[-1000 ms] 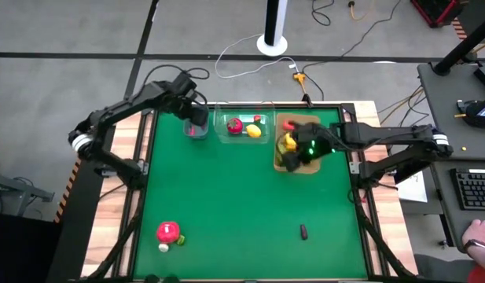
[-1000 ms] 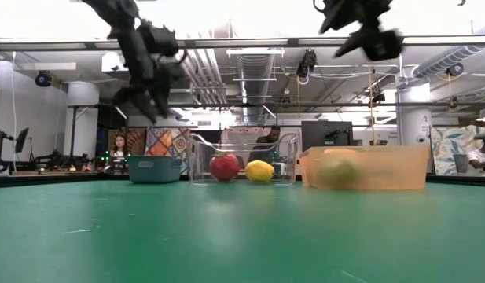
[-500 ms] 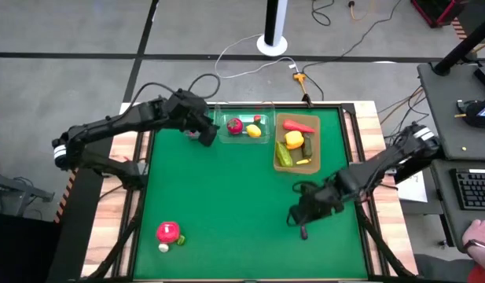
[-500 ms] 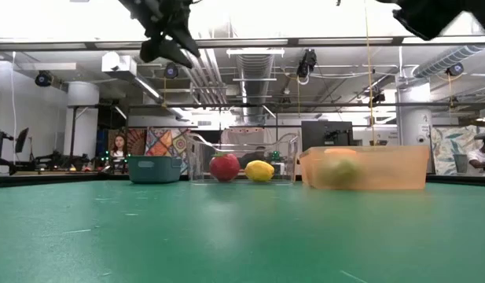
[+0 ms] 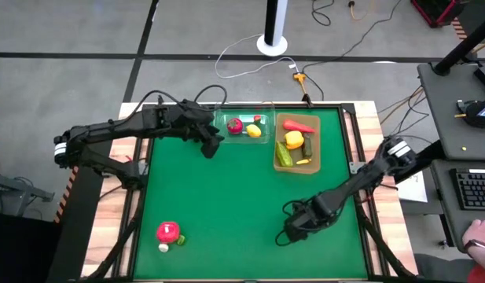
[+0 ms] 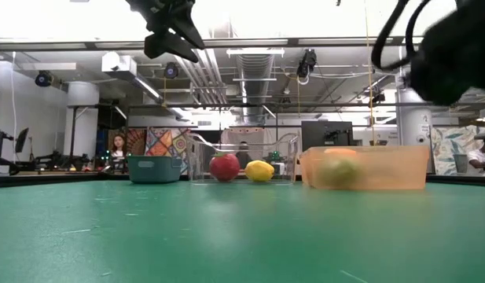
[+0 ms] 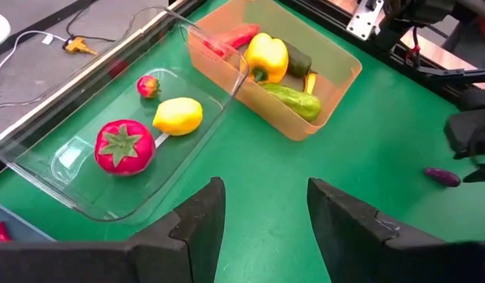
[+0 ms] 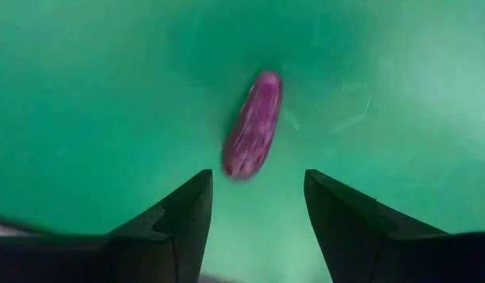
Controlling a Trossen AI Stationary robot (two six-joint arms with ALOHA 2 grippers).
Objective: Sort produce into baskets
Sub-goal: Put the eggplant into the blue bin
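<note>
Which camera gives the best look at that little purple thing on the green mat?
The right wrist view: the purple piece fills the frame between the right gripper's open fingers. The left wrist view shows it small and far; the other two views don't show it.

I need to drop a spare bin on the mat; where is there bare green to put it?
The middle of the mat is free, between the clear tub, the tan tray and the red toy near the front left. The back edge is crowded with containers, and the right pincer hangs over the purple piece at front right.
</note>
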